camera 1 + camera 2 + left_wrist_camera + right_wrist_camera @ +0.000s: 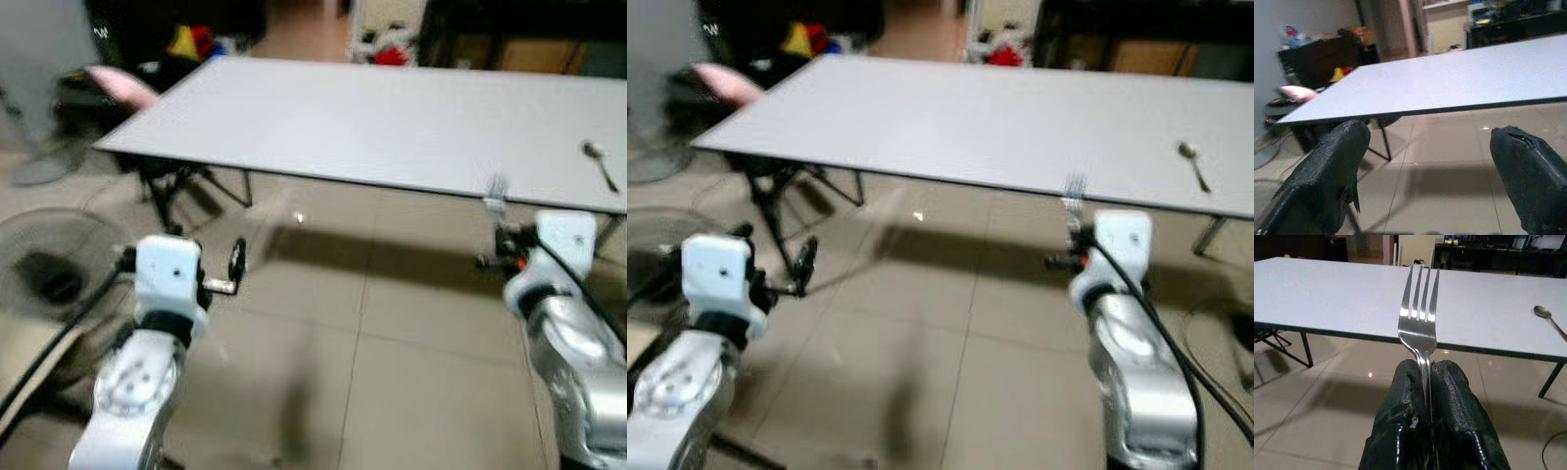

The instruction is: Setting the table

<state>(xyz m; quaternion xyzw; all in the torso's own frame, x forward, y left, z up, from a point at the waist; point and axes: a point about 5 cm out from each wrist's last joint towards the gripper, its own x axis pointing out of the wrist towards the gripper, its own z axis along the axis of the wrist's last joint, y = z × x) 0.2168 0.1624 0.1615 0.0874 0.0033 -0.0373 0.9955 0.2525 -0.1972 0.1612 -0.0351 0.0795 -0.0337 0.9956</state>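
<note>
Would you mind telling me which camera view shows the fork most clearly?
The right wrist view: the fork stands sharp, tines up, handle pinched in the right gripper. Both eye views show it as a small blur above that gripper at the table edge.

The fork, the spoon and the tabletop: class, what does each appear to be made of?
Fork: polished metal, likely steel; bright reflections along the tines. Spoon: probably the same, silvery but small. Tabletop: smooth matt pale-grey board, perhaps laminate, with a dark edge.

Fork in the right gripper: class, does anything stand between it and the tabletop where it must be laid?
Nothing visible does. The right gripper holds the fork just short of the table edge; a spoon lies off to the right.
</note>
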